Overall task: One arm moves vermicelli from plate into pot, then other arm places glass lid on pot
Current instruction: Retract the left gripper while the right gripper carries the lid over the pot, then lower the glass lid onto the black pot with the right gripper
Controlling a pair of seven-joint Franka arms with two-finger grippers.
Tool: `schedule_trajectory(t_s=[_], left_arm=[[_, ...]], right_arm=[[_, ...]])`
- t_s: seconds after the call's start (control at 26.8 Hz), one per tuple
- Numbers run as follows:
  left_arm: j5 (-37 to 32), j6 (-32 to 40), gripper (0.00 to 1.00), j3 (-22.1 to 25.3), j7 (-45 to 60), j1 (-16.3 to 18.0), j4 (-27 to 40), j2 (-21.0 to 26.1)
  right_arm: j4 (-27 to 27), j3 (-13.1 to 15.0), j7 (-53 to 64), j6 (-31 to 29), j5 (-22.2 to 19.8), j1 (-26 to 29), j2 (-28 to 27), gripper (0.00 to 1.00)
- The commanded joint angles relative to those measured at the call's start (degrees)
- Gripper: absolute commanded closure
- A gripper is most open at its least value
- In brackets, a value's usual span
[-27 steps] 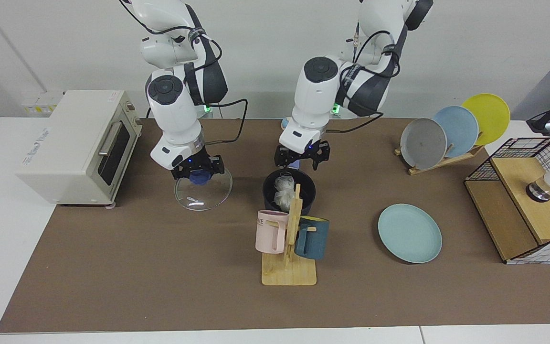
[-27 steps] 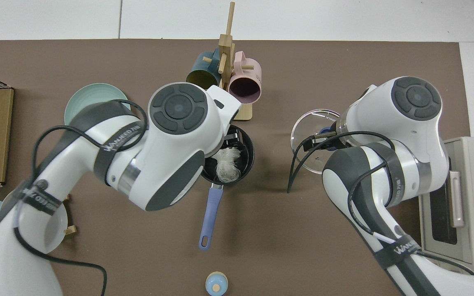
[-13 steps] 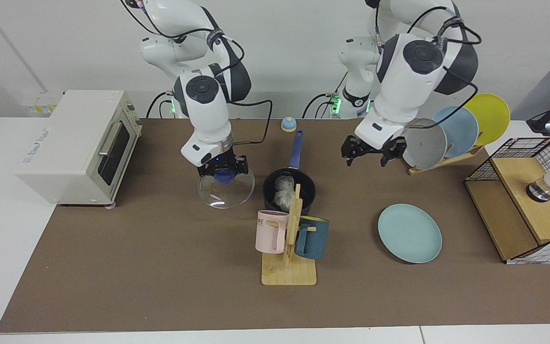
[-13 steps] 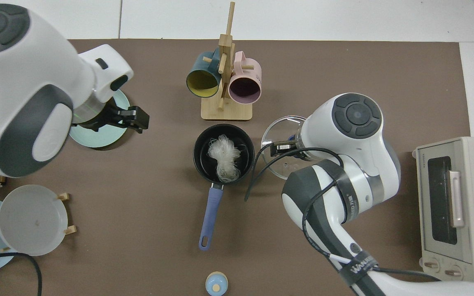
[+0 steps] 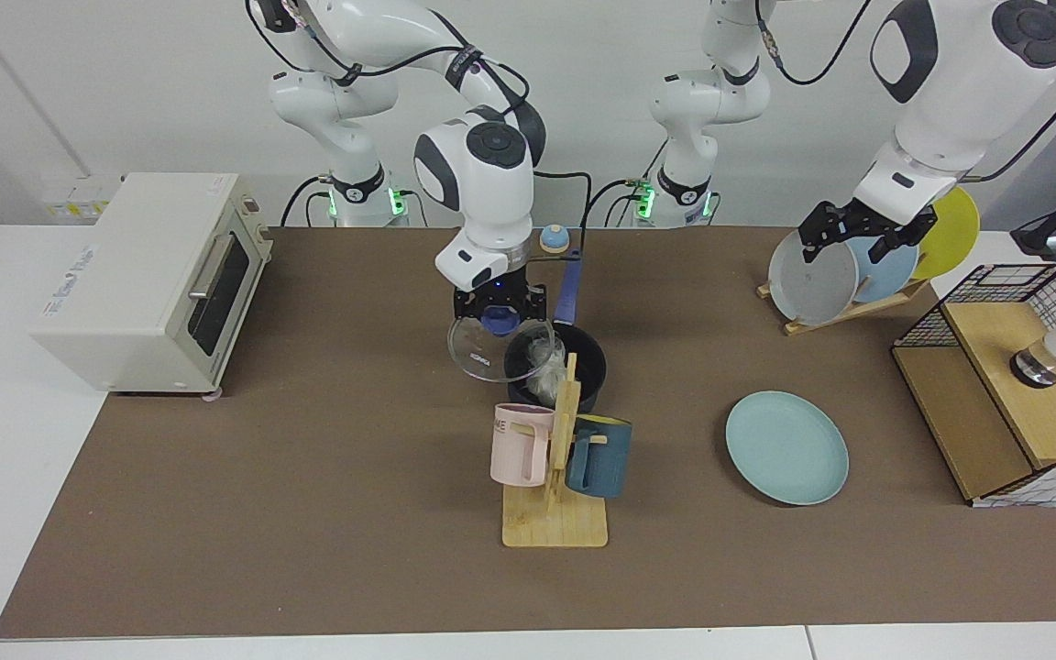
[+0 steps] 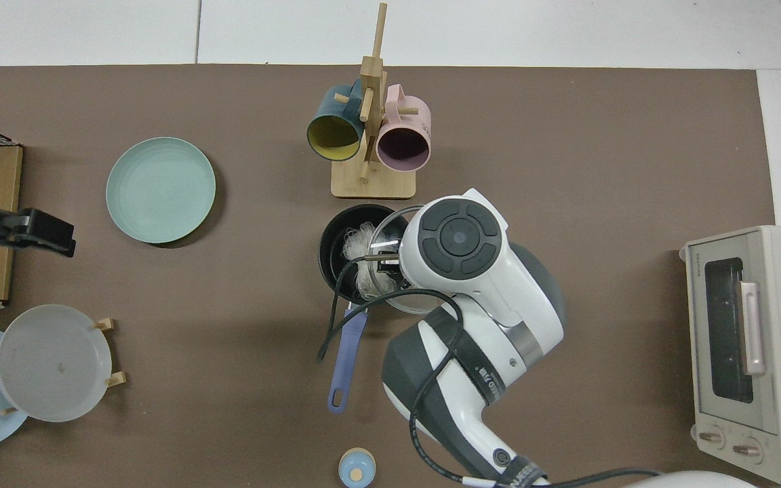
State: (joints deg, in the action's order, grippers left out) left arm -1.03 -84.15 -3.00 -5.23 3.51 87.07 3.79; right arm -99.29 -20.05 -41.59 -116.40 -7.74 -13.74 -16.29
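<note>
My right gripper [image 5: 499, 310] is shut on the blue knob of the glass lid [image 5: 478, 353]. It holds the lid tilted just above the black pot [image 5: 588, 367], overlapping the pot's rim on the toaster side. Both pale vermicelli bundles [image 5: 542, 362] lie inside the pot [image 6: 331, 244], and in the top view the vermicelli [image 6: 355, 238] show partly through the lid [image 6: 401, 301]. The blue pot handle [image 6: 346, 359] points toward the arms. The teal plate [image 5: 786, 446] lies bare. My left gripper [image 5: 865, 236] hangs open and empty, high in front of the plate rack.
A wooden mug tree [image 5: 557, 477] with a pink and a dark blue mug stands right in front of the pot. A toaster oven [image 5: 148, 280], a rack of upright plates [image 5: 858, 252], a wire-and-wood box [image 5: 1009, 385] and a small bell [image 5: 554, 238] stand around.
The right arm has carried the lid sideways from beside the pot to over its rim. The left arm has pulled back and up, away from the pot toward the plate rack.
</note>
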Motion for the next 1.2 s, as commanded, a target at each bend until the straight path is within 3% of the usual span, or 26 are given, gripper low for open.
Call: schedule_trajectory(t_s=[0.0,0.22,1.16], left_arm=[[1.9,-4.4,0.0,1.9,-2.2,-0.7,8.9,-5.9],[2.1,-7.5,0.0,2.2,-2.2,-0.6,9.6,-6.2],[1.0,-5.5,0.0,2.0,-1.7,-0.4,8.7,-5.9]], right_arm=[[8.8,-1.6,-7.3,3.5,-2.3,-2.4,-5.8,1.0],[17.5,-1.7,-12.5,6.9,-6.4,-6.4,-12.4,1.0],[21.0,-1.5,-12.6,6.1,-6.8,-6.0,-17.7,1.0]])
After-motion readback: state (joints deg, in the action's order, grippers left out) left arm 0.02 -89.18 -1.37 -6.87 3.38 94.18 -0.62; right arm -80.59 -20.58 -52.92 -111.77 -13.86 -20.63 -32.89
